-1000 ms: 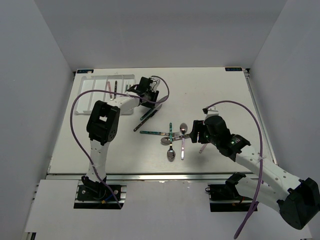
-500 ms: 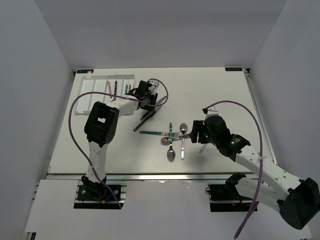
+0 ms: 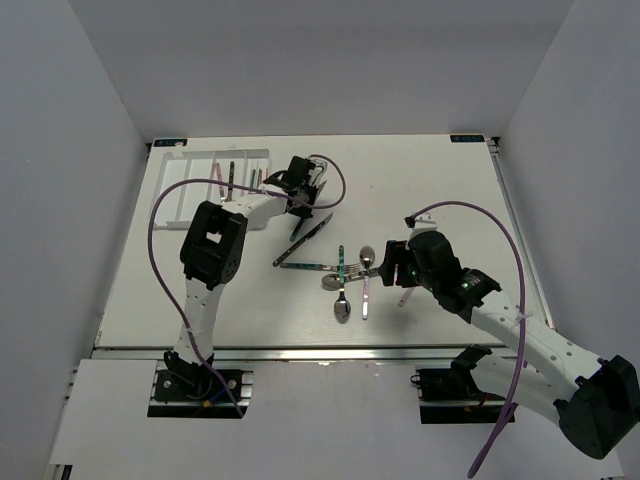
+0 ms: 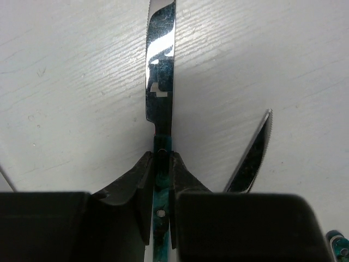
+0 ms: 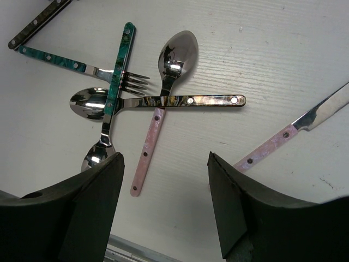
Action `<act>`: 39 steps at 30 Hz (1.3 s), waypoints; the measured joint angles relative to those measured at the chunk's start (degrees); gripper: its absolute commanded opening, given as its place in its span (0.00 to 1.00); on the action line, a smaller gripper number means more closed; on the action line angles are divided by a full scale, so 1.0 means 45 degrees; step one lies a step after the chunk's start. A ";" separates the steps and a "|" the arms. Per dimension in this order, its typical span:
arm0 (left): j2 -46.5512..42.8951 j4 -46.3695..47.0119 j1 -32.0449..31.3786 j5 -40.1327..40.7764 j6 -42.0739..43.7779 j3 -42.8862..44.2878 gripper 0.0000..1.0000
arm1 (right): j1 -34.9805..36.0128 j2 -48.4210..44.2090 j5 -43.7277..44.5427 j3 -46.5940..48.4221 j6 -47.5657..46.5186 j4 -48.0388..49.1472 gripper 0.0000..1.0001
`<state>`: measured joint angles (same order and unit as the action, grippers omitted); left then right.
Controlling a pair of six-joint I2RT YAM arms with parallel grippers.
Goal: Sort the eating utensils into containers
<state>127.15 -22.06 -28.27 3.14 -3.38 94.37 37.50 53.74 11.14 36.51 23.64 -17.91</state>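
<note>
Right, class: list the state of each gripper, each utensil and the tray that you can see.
left gripper: shut on the teal-handled knife
teal-handled knife: pinched by its handle, blade pointing away from the gripper
second knife: lying loose, not gripped
spoon-and-fork pile: crossed over each other, unsorted
pink-handled knife: lying apart from the pile, unsorted
right gripper: open, empty
tray: holding a few utensils

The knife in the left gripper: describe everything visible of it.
The knife has a shiny mirror-like metal blade and a mottled teal handle with a rivet. The left gripper is shut on the handle just behind the blade, a finger on each side. The blade juts straight ahead over the white table; whether it touches the table cannot be told. A second knife lies beside it, apart.
</note>
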 measured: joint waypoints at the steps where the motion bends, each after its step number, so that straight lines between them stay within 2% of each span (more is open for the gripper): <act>1: 0.0092 -0.0107 0.0000 -0.0005 -0.0010 0.0175 0.00 | 0.0000 0.0000 0.0000 0.0000 -0.0010 0.0000 0.68; 10: 0.0151 -0.0481 0.0005 0.0665 -0.0117 0.0724 0.00 | 0.0000 0.0000 -0.0029 0.0000 -0.0029 0.0010 0.68; 16: -0.1418 -0.0204 0.0452 0.1870 -0.0257 0.0729 0.00 | 0.0000 -0.0029 -0.0151 -0.0019 -0.0029 0.0034 0.68; 21: -0.2613 0.0427 0.2793 0.1632 -0.0044 0.1117 0.00 | 0.0005 -0.0121 -0.0219 -0.0170 -0.0034 0.0117 0.68; 25: -0.2380 0.0816 0.5178 0.1501 0.1015 0.1307 0.00 | 0.0000 -0.0189 -0.0287 -0.0170 -0.0049 0.0131 0.68; 27: -0.2191 0.1263 0.6173 0.1010 0.1467 0.1005 0.00 | 0.0000 -0.0296 -0.0355 -0.0170 -0.0063 0.0136 0.68; 31: -0.2234 0.2856 0.7868 -0.1137 0.1919 -0.0826 0.00 | 0.0000 -0.0529 -0.0622 -0.0170 -0.0068 0.0199 0.68; 34: -0.2225 0.3099 0.8835 -0.2671 0.2181 -0.1326 0.00 | 0.0000 -0.0534 -0.0816 -0.0170 -0.0073 0.0272 0.68; 39: -0.2152 0.4158 0.9423 -0.4367 0.2195 -0.1341 0.00 | 0.0000 -0.0311 -0.1001 -0.0175 -0.0126 0.0486 0.68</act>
<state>117.47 -3.36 14.13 -16.51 6.50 88.33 37.50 52.34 6.63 35.73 23.07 -15.73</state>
